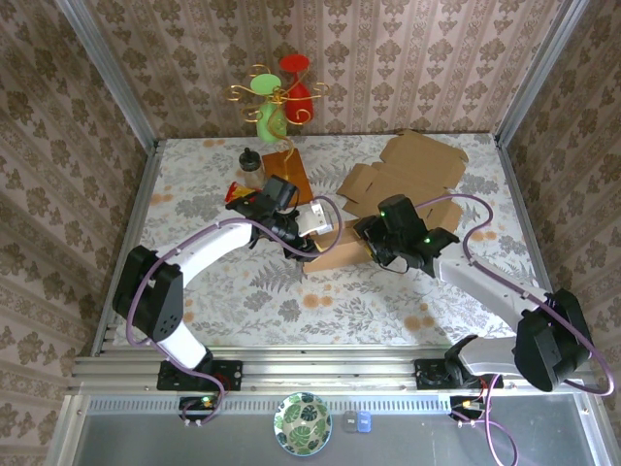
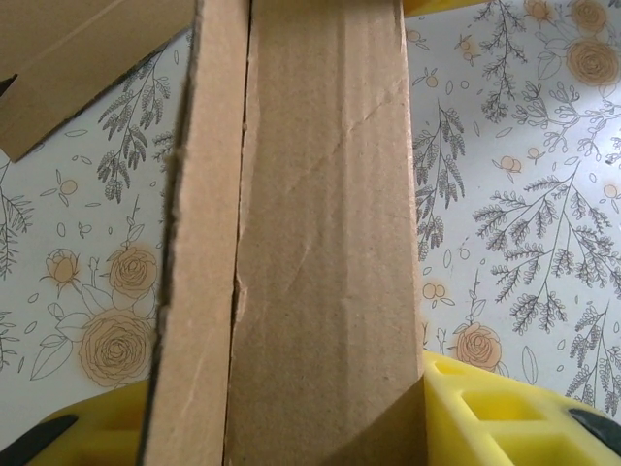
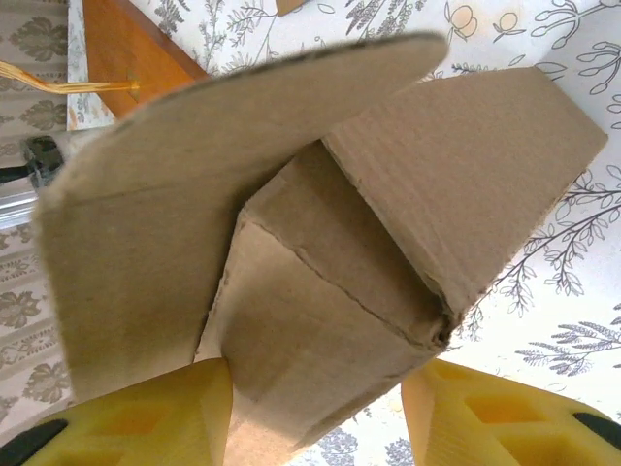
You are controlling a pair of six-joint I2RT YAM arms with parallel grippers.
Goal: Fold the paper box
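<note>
The brown paper box [image 1: 335, 254] lies half-formed at the table's middle, between my two grippers. My left gripper [image 1: 309, 241] is at its left end. In the left wrist view a doubled cardboard wall [image 2: 320, 243] runs upright between the yellow fingers [image 2: 485, 417] and that gripper [image 2: 291, 427] is about half open and opening. My right gripper [image 1: 372, 243] is at the box's right end. In the right wrist view a folded corner of the box [image 3: 320, 330] sits between the fingers [image 3: 146, 417], with a rounded flap [image 3: 175, 194] raised on the left. That gripper [image 3: 315, 417] is about half open and closing on the corner.
A flat, unfolded cardboard sheet [image 1: 408, 167] lies at the back right. At the back left stand a gold mug tree with red and green cups [image 1: 277, 97], a dark bottle [image 1: 251, 167] and an orange-brown board [image 1: 288, 175]. Metal rails edge the table.
</note>
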